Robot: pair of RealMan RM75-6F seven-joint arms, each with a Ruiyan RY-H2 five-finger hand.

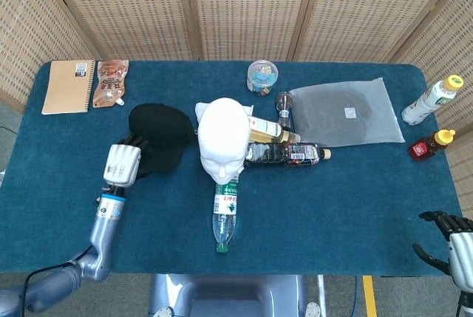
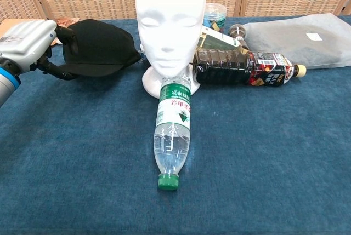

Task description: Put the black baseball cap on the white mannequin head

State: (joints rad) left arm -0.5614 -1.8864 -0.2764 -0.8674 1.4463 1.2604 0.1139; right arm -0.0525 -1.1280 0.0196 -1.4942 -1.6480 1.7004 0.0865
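The black baseball cap [image 1: 161, 134] is soft and dark. The left hand [image 1: 123, 163] holds it by its brim, up off the blue surface [image 1: 347, 199], just beside the white mannequin head [image 1: 223, 138]. The head is smooth and bare. It stands upright, with its face toward the robot.

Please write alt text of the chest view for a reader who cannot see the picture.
The left robot hand holds a black baseball cap lifted beside a white mannequin head on a blue table. A clear water bottle lies in front of the head, a dark bottle to its right.
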